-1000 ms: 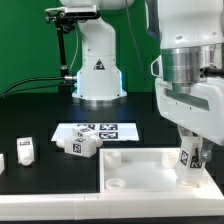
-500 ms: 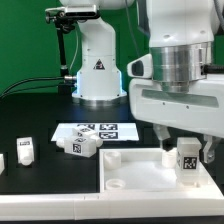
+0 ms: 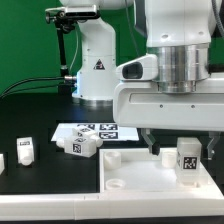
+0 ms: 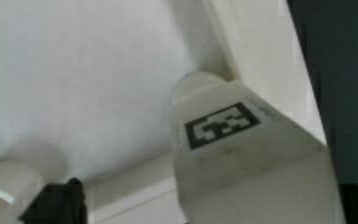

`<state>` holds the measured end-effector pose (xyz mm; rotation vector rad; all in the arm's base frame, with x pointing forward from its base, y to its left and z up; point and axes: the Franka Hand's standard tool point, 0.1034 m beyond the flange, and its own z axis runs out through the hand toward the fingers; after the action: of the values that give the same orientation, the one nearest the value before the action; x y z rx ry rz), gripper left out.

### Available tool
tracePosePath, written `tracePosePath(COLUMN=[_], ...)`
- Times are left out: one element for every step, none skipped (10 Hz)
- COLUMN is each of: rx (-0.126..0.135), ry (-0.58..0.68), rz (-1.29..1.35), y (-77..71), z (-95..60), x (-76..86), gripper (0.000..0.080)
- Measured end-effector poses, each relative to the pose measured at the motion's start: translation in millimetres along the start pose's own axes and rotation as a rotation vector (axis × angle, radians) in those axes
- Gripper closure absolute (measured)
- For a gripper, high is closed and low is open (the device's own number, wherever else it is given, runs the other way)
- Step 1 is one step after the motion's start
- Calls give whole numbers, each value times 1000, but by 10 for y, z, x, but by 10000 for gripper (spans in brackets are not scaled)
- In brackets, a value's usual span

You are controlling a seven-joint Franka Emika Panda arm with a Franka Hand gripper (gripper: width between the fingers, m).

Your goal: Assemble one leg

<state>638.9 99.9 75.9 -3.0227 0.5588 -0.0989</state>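
Note:
A white leg (image 3: 186, 164) with a black-and-white tag stands upright in the corner of the large white square panel (image 3: 135, 172) on the exterior view's right. My gripper (image 3: 178, 150) hangs just above it. Its two dark fingers stand wide apart on either side of the leg, and the jaws are open. In the wrist view the leg (image 4: 247, 150) fills the middle. One dark finger (image 4: 59, 202) shows clear of it, with a gap between, over the panel (image 4: 87, 90).
Two loose legs (image 3: 82, 143) lie by the marker board (image 3: 112, 130) behind the panel. Another leg (image 3: 24, 150) lies at the exterior view's left, with one more at the edge (image 3: 2, 160). The robot's white base (image 3: 97, 70) stands behind.
The hand has turned about its vertical axis above the leg and now shows broadside. The fingers have come off the leg, which stays upright in the panel corner.

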Motion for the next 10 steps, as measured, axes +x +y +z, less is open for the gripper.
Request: tracePosePath(rx=[-62,-64,-63,-64,-63,-61,-60,-58,-56,-49], ry=[9,8,10,10,10,12,13,15,18,27], rz=[-291,-353,-307,-291,-280,-185,-130,-44,30,179], y=[-88,-114,-90,-93,-94,-96,-97,-98,-99,-103], z=[9,10,12,15,16,18,20,23,24,28], x=[-60,-70,-56,-60,-60,-63,-64,-66,-65,-57], gripper=[150,150,150,263,263,446,446,515,515,515])
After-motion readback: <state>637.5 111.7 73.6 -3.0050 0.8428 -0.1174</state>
